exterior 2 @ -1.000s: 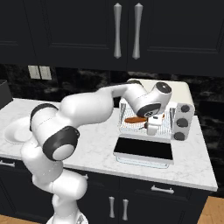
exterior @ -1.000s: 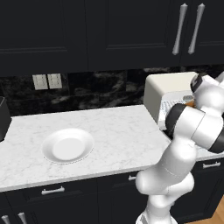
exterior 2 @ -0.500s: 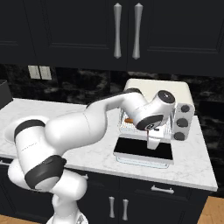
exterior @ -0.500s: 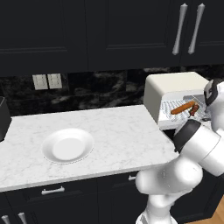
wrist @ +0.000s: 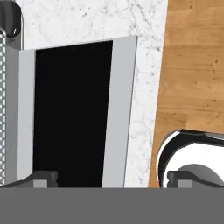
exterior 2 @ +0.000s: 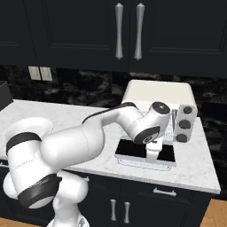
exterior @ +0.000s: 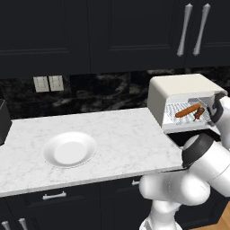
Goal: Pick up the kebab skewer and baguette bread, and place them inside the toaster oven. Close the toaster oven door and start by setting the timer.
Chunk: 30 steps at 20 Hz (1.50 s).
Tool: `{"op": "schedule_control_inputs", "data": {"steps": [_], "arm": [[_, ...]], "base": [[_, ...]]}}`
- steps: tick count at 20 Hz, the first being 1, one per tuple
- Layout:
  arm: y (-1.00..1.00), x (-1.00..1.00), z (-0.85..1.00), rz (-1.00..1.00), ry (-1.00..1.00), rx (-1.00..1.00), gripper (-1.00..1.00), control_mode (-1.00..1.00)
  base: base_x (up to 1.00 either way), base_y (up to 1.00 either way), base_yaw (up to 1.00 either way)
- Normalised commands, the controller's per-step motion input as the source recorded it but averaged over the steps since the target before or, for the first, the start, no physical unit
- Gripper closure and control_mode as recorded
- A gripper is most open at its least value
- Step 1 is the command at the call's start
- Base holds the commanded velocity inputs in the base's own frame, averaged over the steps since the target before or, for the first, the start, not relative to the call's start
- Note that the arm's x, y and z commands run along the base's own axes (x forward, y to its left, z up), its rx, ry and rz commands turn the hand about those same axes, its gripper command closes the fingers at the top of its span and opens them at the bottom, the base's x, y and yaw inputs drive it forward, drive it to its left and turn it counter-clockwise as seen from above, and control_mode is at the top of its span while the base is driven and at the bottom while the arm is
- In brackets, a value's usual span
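- The toaster oven point(exterior: 179, 92) stands at the right end of the marble counter point(exterior: 117, 139), against the dark back wall.
- The toaster oven door point(wrist: 72, 113) is folded down flat toward the near side, and its dark glass faces up.
- The baguette bread point(exterior: 187, 110) lies on the wire rack point(exterior: 173, 112) inside the oven, a little tilted.
- The kebab skewer point(exterior: 199, 113) lies on the same rack, just right of the bread and very close to it.
- The gripper point(wrist: 109, 177) hangs above the open door and looks down on it; the jaws stand wide apart and hold nothing.
- One fingertip point(wrist: 41, 178) is over the dark glass, and the other is past the door's edge.
- Three dark knobs point(exterior 2: 185, 123) sit in a column on the oven's right side.
- A white plate point(exterior: 69, 149) rests on the counter well to the left of the oven.
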Motion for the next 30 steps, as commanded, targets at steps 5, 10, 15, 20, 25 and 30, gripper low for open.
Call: {"op": "schedule_control_inputs", "data": {"steps": [5,10,15,20,25,30], "arm": [[0.00,-0.01,-0.03,0.08,0.16,0.00,-1.00,-1.00],[0.00,0.06,-0.09,0.05,0.12,0.00,-1.00,-1.00],[0.00,0.02,-0.17,0.03,0.04,0.00,-1.00,-1.00],[0.00,0.03,-0.17,0.02,0.02,0.00,-1.00,-1.00],[0.00,0.00,-0.15,0.00,0.00,0.00,-1.00,-1.00],[0.00,0.01,-0.07,0.00,0.00,0.00,-1.00,-1.00]], "base": [[0.00,0.00,0.00],[0.00,0.00,0.00],[0.00,0.00,0.00],[0.00,0.00,0.00],[0.00,0.00,0.00],[0.00,0.00,0.00]]}}
